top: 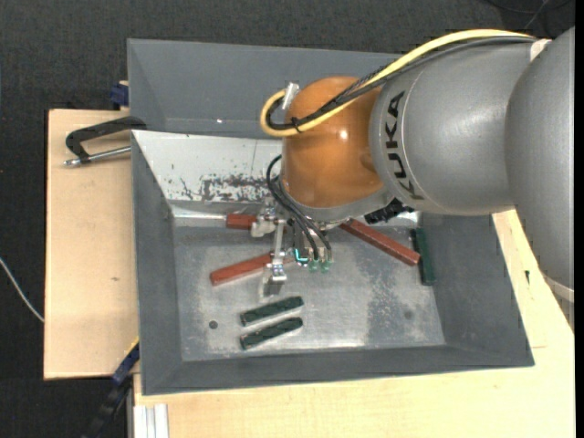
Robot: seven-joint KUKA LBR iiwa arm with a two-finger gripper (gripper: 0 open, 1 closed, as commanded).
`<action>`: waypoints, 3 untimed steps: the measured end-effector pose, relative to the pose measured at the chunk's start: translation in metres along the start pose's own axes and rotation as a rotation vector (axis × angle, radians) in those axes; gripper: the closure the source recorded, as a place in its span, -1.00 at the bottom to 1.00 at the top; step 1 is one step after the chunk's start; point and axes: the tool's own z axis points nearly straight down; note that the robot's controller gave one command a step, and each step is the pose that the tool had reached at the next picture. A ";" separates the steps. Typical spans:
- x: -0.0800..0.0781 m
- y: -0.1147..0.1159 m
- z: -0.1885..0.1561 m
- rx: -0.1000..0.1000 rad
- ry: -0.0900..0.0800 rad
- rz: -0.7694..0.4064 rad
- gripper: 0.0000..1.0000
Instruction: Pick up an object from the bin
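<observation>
My gripper hangs low over the middle of the bin floor, open, with nothing between its fingers. A red-brown flat stick lies just left of it, its right end reaching the left finger. Two dark green sticks lie side by side in front of the gripper, one nearer and one closer to the front wall. Another red-brown stick lies at the back, partly hidden under the arm's orange cover.
A third red-brown stick lies slanted to the right of the gripper. A dark green stick lies along the right wall. The arm and its orange cover hide the back middle of the bin.
</observation>
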 end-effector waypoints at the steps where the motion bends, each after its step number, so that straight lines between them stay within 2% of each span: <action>1: -0.002 -0.001 -0.005 -0.001 -0.009 0.002 -1.00; 2: -0.019 0.012 0.083 -0.003 -0.015 -0.097 1.00; 3: -0.019 0.012 0.083 -0.003 -0.015 -0.097 1.00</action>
